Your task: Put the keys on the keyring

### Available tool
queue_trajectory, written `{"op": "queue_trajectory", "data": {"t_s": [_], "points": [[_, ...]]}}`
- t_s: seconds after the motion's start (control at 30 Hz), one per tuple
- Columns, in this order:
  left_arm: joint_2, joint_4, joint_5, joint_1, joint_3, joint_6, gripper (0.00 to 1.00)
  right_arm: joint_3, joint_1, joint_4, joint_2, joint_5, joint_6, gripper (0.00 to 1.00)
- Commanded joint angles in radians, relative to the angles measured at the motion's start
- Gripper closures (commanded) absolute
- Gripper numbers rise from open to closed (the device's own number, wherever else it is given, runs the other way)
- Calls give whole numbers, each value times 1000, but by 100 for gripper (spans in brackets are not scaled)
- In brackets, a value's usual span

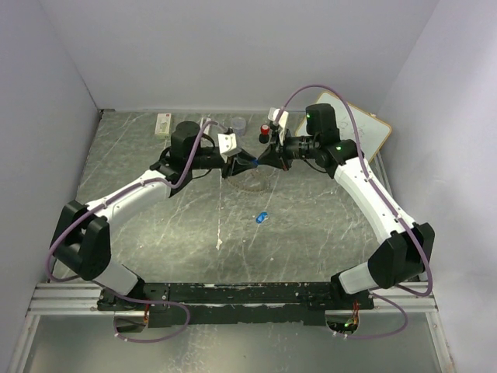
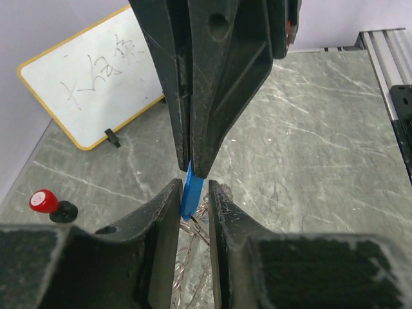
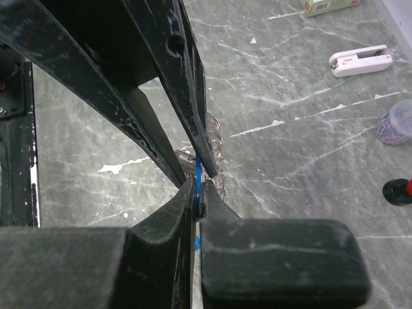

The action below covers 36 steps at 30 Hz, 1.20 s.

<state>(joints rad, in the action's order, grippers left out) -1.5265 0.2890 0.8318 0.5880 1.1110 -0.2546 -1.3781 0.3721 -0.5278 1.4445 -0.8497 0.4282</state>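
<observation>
A small blue key (image 1: 252,162) hangs in the air between the two grippers above the middle of the table. My right gripper (image 3: 198,187) is shut on the key (image 3: 198,172), pinching it edge-on. My left gripper (image 2: 194,193) stands narrowly open around the same key (image 2: 191,190); the key rests against the left finger (image 2: 172,205), and a slim gap shows at the other. The keyring (image 2: 193,264), a ring of thin wire loops, hangs from the held key right below; it also shows as keyring (image 1: 250,185) and keyring (image 3: 215,136). A second blue key (image 1: 262,217) lies loose nearer the arms.
A yellow-framed whiteboard (image 1: 365,128) leans at the back right. A red-and-black knob (image 1: 265,130), a clear cup (image 3: 396,122), a white clip (image 3: 360,60) and a small box (image 1: 163,124) sit along the back of the marbled table (image 1: 155,225).
</observation>
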Motion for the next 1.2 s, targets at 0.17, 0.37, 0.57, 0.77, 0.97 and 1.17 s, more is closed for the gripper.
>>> {"op": "queue_trajectory", "data": {"t_s": [0.17,0.37,0.57,0.77,0.97,1.17], "points": [[-28,-138,54,25,48,-80,71,-55,-2,-16,1,-31,25,100],[-35,-141,56,33,53,-82,81,-62,-1,-26,3,-35,31,100],[-54,-144,70,45,68,-85,90,-68,3,-37,10,-44,44,100],[-74,-162,74,67,90,-98,93,-78,7,-48,19,-47,52,100],[-51,-39,-66,73,40,60,93,15,5,134,-48,74,-87,77],[45,172,-328,72,-77,301,93,224,-3,469,-213,257,-295,57]]}}
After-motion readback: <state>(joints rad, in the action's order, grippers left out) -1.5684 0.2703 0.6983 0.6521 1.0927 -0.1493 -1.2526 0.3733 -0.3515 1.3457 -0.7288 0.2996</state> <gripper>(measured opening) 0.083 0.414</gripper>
